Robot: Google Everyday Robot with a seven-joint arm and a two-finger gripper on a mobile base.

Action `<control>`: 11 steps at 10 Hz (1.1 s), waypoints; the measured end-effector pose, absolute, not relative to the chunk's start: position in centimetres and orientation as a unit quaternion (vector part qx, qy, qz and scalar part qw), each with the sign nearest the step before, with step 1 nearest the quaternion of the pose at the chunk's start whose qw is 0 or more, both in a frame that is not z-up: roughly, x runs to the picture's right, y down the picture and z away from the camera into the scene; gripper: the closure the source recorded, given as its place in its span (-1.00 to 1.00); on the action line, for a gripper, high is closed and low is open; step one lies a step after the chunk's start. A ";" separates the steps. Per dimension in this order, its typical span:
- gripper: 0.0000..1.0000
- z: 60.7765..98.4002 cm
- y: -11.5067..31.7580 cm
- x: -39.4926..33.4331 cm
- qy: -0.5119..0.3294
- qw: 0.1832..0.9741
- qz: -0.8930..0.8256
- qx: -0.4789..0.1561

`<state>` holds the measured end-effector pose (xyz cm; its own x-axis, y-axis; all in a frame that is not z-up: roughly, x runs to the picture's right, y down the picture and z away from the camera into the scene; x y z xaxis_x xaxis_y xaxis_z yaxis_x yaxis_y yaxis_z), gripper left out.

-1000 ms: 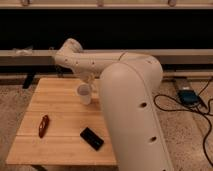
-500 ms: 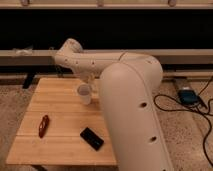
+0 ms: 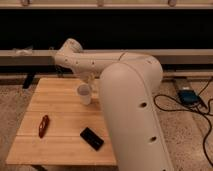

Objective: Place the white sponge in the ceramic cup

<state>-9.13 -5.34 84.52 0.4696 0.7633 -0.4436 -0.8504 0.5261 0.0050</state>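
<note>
The ceramic cup (image 3: 84,94) is small and white and stands upright on the wooden table (image 3: 55,107), toward its back right. My gripper (image 3: 89,84) hangs at the end of the white arm (image 3: 85,61), right behind and just above the cup's rim. The white sponge does not show anywhere; it may be hidden by the gripper or the cup. My large white arm body (image 3: 132,115) covers the table's right side.
A black flat slab (image 3: 92,138) lies near the table's front edge. A reddish-brown elongated object (image 3: 43,125) lies at the front left. A blue box (image 3: 188,96) and black cables lie on the floor at right. A dark wall with a rail runs behind.
</note>
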 end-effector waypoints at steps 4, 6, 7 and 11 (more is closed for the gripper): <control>1.00 84.5 -5.3 -9.1 0.200 0.850 0.474 -0.109; 1.00 84.5 -5.3 -9.1 0.201 0.851 0.473 -0.108; 1.00 84.4 -5.3 -9.0 0.199 0.855 0.469 -0.101; 1.00 83.4 -6.6 -12.4 0.119 0.886 0.441 -0.076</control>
